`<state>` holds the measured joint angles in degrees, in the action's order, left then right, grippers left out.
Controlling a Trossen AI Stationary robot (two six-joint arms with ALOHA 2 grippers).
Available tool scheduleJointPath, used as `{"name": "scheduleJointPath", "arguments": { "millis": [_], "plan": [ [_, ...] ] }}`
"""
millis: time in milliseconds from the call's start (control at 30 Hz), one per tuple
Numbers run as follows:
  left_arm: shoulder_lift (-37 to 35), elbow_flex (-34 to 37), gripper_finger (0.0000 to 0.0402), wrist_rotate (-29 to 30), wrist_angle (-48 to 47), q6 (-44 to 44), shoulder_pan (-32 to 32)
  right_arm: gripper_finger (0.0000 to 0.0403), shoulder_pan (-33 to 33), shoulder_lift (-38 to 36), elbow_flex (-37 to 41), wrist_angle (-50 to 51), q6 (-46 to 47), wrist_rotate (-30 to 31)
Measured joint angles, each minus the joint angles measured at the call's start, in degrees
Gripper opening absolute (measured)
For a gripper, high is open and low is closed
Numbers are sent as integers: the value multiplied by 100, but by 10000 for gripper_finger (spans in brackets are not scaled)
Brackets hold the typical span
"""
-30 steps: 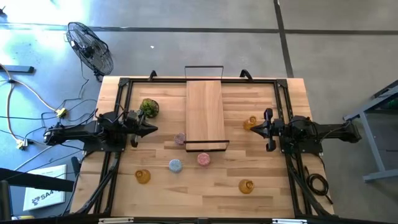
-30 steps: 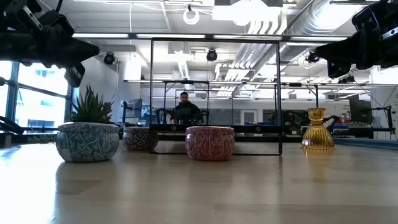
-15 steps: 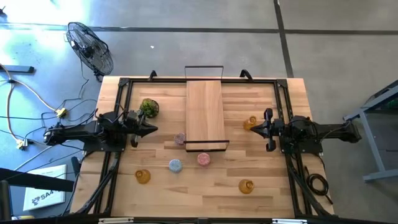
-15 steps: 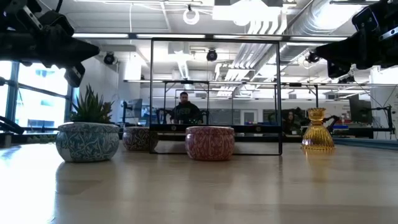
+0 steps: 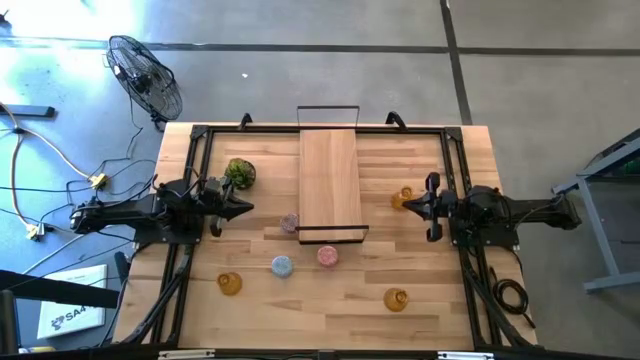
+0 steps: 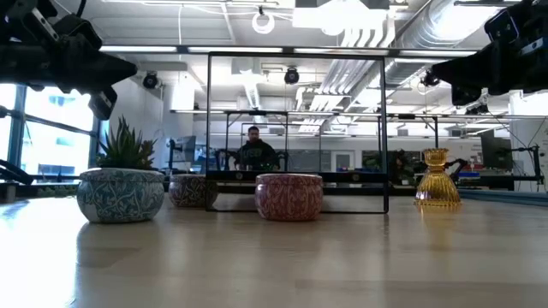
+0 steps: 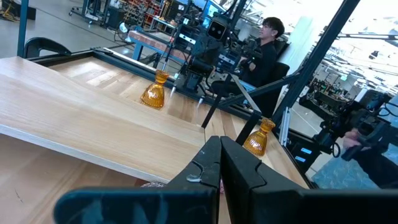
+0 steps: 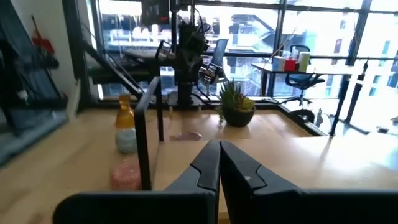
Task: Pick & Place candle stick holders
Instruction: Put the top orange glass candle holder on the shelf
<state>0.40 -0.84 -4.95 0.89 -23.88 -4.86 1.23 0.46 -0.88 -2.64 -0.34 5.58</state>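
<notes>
Three amber holders stand on the table: one at the right (image 5: 402,197), one near left (image 5: 229,284), one near right (image 5: 396,299). Two pink holders (image 5: 289,222) (image 5: 327,256) and a light-blue one (image 5: 282,266) stand by the near end of the wooden rack (image 5: 330,180). In the low view the blue holder (image 6: 120,195), a pink one (image 6: 288,196) and an amber one (image 6: 437,180) rest on their bases. My left gripper (image 5: 246,208) is shut and empty, left of the rack. My right gripper (image 5: 408,205) is shut and empty, raised beside the right amber holder.
A green potted plant (image 5: 239,173) stands at the far left, close to my left arm. The rack's black wire frame (image 6: 295,128) rises mid-table. A person (image 7: 267,50) sits beyond the table. Bare wood lies along the near edge (image 5: 320,320).
</notes>
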Motion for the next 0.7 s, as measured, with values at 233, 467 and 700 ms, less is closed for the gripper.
{"name": "scheduleJointPath", "arguments": {
  "millis": [233,467,700],
  "plan": [
    [0,0,1,-2,0,-2,0,5,0,1,2,-525,140,129],
    [-2,0,1,0,2,0,0,5,0,1,0,-487,-299,590],
    [-1,0,1,202,0,-8,0,4,0,1,-3,-491,-766,726]
  ]
}}
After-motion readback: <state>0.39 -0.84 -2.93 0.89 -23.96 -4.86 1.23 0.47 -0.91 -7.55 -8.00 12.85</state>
